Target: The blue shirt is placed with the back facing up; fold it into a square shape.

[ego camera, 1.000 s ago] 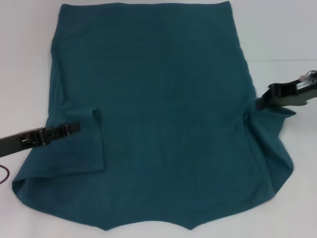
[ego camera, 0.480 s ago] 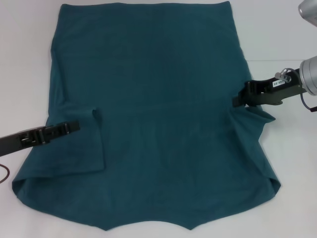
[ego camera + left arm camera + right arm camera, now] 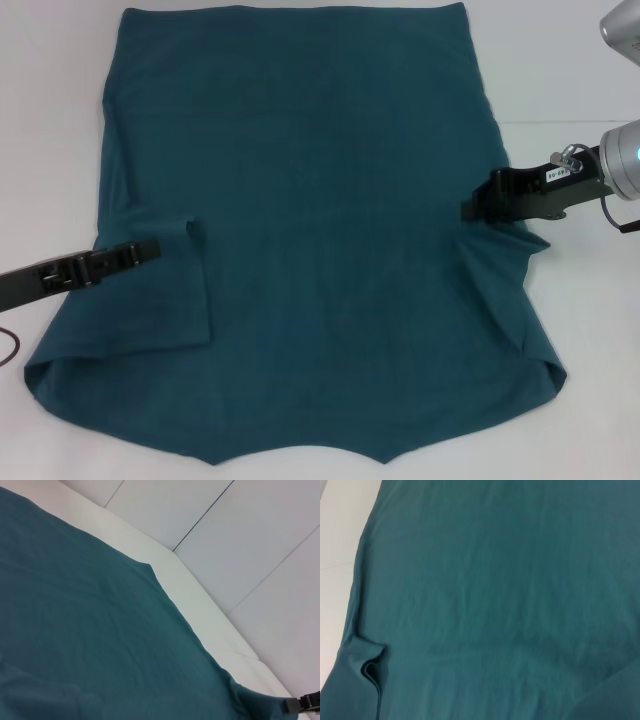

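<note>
The blue shirt [image 3: 320,190] lies spread on the white table with its plain back up. Its left sleeve [image 3: 150,310] is folded inward and lies flat on the body. My left gripper [image 3: 150,248] hovers over that sleeve at the shirt's left edge. My right gripper [image 3: 472,208] is starting to open on the right sleeve [image 3: 510,270] and holds it lifted over the shirt's right side, with the cloth gathered under it. The left wrist view shows the shirt [image 3: 90,630] and the right gripper [image 3: 305,702] far off. The right wrist view is filled by the shirt [image 3: 495,580].
The white table [image 3: 560,80] shows bare to the right and left of the shirt. The hem runs along the table's far side and the neckline lies at the near edge. A dark cable [image 3: 8,352] hangs by the left arm.
My right gripper has moved inward over the shirt, dragging the right sleeve with it, so the sleeve no longer sticks out to the right. The left gripper has barely shifted.
</note>
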Tool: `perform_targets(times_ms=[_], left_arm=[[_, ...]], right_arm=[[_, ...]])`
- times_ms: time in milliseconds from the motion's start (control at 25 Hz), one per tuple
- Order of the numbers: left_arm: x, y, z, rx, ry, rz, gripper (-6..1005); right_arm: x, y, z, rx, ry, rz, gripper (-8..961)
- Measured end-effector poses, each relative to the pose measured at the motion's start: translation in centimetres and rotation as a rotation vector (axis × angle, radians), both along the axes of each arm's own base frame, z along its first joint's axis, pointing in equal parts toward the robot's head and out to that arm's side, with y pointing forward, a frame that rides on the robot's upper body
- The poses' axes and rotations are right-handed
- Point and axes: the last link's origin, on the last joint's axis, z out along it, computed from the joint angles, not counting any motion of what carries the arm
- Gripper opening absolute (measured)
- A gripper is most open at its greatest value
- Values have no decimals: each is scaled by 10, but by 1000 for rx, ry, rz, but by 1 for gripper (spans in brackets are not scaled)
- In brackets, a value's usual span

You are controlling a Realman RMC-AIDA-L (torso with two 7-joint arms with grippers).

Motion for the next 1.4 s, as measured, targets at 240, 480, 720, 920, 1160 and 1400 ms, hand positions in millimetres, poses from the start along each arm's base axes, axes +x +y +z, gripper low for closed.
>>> perform_targets(times_ms=[240,480,720,920,1160,1400], left_arm=[[0,0,0,3,2,2,509],[-1,0,0,3,3,3,509],[0,1,2,13,-5,2,510],[0,2,2,16,-3,4,510],[1,3,2,18,-4,3,510],[1,3,2,18,-5,3,510]], right_arm=[[-9,1,-3,4,58,35,260],[-15,0,2,6,135,72,510],[7,-6,20,-41,1,70,619],[29,-11,38,-26,-116,145,623],[46,-14,45,32,-183,199,616],[49,-16,30,29,-227,302,597]])
